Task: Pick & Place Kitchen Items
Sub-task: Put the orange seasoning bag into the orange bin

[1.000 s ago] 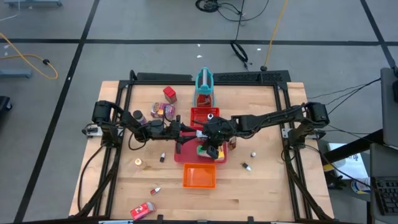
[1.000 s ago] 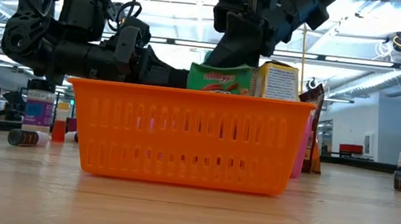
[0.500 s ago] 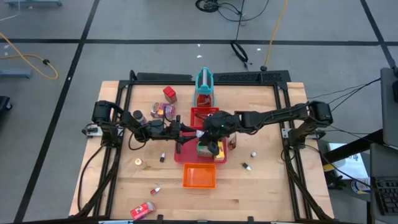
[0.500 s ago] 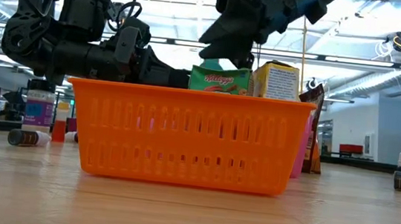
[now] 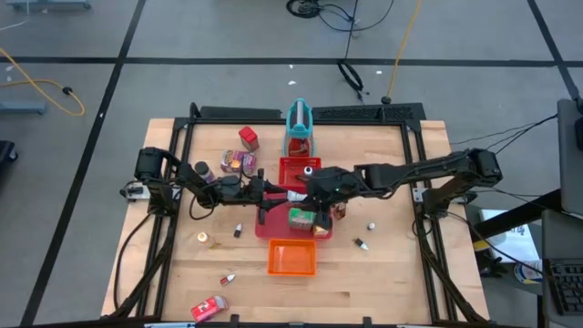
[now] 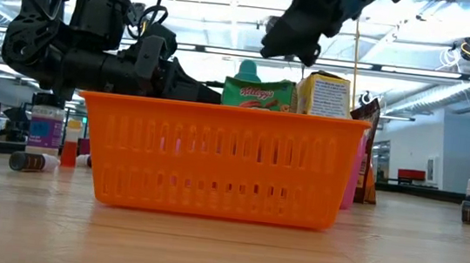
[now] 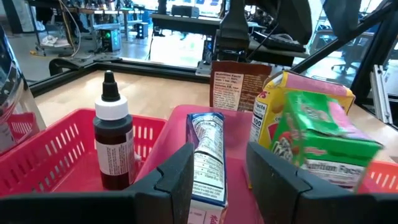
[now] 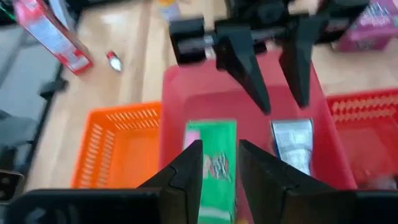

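Left claw [image 5: 271, 195]: positioned at the edge of the pink-red tray [image 5: 266, 227] at the middle of the bench [image 5: 383, 273]. Its fingers [image 7: 180, 177] are parted, with the blue-white box [image 7: 207, 155] lying lengthwise in the gap between them; contact with the box cannot be confirmed.

Right claw [image 5: 319, 202]: raised above the same tray, fingers [image 8: 186, 171] parted and holding nothing. The green box [image 5: 301, 218] lies directly below it in the tray. In the right wrist view the green box [image 8: 214, 168] appears just beyond the fingertips, beside the blue-white box [image 8: 292, 146].

Tray contents ahead of the left claw: the green box [image 7: 323, 140] tilted against the yellow box [image 7: 280, 106], with a brown packet [image 7: 239, 84] upright behind them. A small dark bottle [image 7: 114, 143] with a white neck stands in the adjoining red tray [image 7: 43, 155].

The orange tray [image 5: 291, 257] sits just in front of both claws. A red box [image 5: 249, 138], the pink-purple packet [image 5: 241, 161] and the dark purple can [image 5: 201, 169] rest on the bench behind the left claw. Another red box [image 5: 209, 308] lies near the front edge.
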Tool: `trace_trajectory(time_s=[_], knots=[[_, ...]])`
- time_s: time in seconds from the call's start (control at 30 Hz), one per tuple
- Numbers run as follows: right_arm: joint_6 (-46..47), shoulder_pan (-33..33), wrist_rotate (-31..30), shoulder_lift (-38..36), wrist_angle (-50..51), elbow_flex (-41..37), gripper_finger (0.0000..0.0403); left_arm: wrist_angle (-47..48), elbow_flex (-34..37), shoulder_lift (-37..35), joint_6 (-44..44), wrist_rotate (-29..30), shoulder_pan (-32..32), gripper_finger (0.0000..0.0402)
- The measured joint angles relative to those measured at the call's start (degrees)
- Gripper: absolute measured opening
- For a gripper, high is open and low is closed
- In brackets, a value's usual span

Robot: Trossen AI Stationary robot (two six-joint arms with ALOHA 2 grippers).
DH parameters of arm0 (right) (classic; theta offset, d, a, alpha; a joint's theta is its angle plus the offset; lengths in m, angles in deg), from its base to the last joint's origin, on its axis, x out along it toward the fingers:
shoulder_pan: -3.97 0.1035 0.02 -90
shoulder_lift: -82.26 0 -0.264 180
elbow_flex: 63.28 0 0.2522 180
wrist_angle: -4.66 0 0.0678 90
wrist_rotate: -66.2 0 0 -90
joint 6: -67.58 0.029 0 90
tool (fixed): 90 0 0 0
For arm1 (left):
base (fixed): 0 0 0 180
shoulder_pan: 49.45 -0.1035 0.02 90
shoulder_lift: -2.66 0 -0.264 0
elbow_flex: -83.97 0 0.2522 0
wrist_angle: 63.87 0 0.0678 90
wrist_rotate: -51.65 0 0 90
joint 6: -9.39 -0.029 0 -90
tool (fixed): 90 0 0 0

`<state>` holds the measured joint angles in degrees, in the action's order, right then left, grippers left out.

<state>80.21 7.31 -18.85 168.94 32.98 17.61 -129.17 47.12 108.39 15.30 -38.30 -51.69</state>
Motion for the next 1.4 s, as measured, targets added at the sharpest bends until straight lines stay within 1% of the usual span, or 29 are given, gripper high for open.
trace_trajectory(time_s=[0.07,0.17,0.5,0.67,0.87,0.97,1.07,1.4], knots=[[0.44,0.96,-0.85,-0.74,2.52,-0.07,0.0091,-0.01,0.0,0.0,0.0,0.0,0.0,0.0147],[3.67,1.82,-1.28,-1.77,4.12,0.0,0.0088,-0.05,0.0,0.0,0.0,0.0,0.0,0.0147],[15.99,5.02,-16.89,-7.01,17.07,-0.02,0.0088,-0.04,0.0,0.0,-0.05,0.02,0.0,0.0147],[25.35,6.55,-21.62,-8.73,23.92,-0.02,0.0088,-0.04,0.0,0.0,-0.2,0.02,0.0,0.0147],[35.01,7.83,-21.88,-8.71,32.44,-0.02,0.0088,-0.04,0.0,0.0,-0.18,0.04,0.0,0.0147],[37.22,8.64,-24.35,-8.68,33.98,-0.02,0.0088,-0.04,0.0,0.0,-0.17,0.04,0.0,0.0147],[40.02,9.23,-25.46,-8.68,35.21,-0.02,0.0088,-0.04,0.0,0.0,-0.17,0.04,0.0,0.0147],[46.48,10.02,-25.76,-6.87,38.61,-0.38,0.0089,-0.04,0.0,0.0,-0.17,0.05,0.02,0.0147]])
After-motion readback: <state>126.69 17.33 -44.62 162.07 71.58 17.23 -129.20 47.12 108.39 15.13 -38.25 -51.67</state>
